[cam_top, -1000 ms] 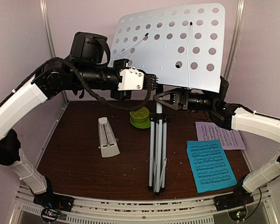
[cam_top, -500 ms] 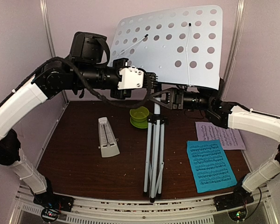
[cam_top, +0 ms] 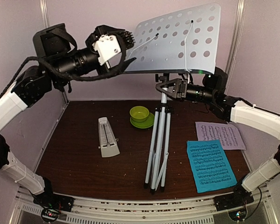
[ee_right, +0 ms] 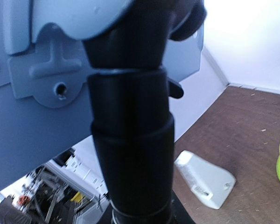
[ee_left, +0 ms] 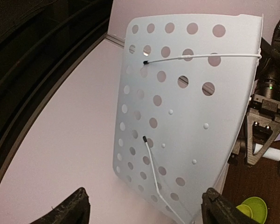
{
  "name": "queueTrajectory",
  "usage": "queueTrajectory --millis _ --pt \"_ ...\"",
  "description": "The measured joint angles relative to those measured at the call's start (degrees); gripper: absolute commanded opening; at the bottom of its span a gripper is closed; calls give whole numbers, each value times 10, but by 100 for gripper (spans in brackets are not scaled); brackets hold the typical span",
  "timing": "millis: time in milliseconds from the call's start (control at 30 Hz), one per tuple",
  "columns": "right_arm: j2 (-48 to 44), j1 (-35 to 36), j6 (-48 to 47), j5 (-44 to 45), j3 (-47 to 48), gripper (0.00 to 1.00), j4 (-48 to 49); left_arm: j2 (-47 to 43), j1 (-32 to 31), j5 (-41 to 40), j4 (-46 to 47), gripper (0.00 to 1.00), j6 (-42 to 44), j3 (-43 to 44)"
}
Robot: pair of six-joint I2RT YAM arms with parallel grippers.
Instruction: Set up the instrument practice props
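The music stand's pale perforated plate [cam_top: 177, 42] sits high on its silver tripod [cam_top: 156, 140], which my right gripper holds up off the table. My right gripper [cam_top: 164, 87] is shut on the stand's black post [ee_right: 130, 140] just under the plate. My left gripper [cam_top: 129, 39] is open at the plate's left edge; in the left wrist view its fingertips [ee_left: 72, 210] stand wide apart, clear of the plate [ee_left: 186, 116]. The cream metronome [cam_top: 107, 136] lies on the table to the left. The blue sheet [cam_top: 210, 165] and the pink sheet [cam_top: 220, 135] lie flat at the right.
A lime-green bowl on its saucer [cam_top: 140, 114] sits behind the tripod legs, near the metronome. Pale walls with metal frame posts [cam_top: 49, 28] close in the back and sides. The table's front edge carries a metal rail [cam_top: 140, 210].
My left gripper opened, let go of the stand and rose up and to the left. The plate now sits higher and tipped further back, and the right gripper closed on the post.
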Motion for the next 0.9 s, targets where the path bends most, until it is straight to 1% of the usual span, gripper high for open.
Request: queueTrajectory --millis 33,67,200,300,400,500,667,900 --pt "0 -11 0 7 7 0 -9 -11 0 -16 17 95 -11 -9" --pt "0 -25 -2 17 18 0 -18 -21 1 -31 31 97 -25 -18" --pt "-3 -52 -7 36 35 0 -28 -46 6 -98 67 98 -89 -58" --pt "-10 -69 -15 48 42 0 -35 -46 12 -156 66 98 -149 -80" --pt "-21 -81 -23 56 45 0 -42 -49 24 -185 61 98 -219 -111" --pt "-30 -89 -31 60 51 0 -47 -58 36 -183 44 98 -299 -147" --pt "-33 -96 -34 71 75 0 -38 -40 42 -165 7 98 -427 -145" --pt "-25 -96 -23 83 130 0 2 10 42 -102 -2 98 -544 -144"
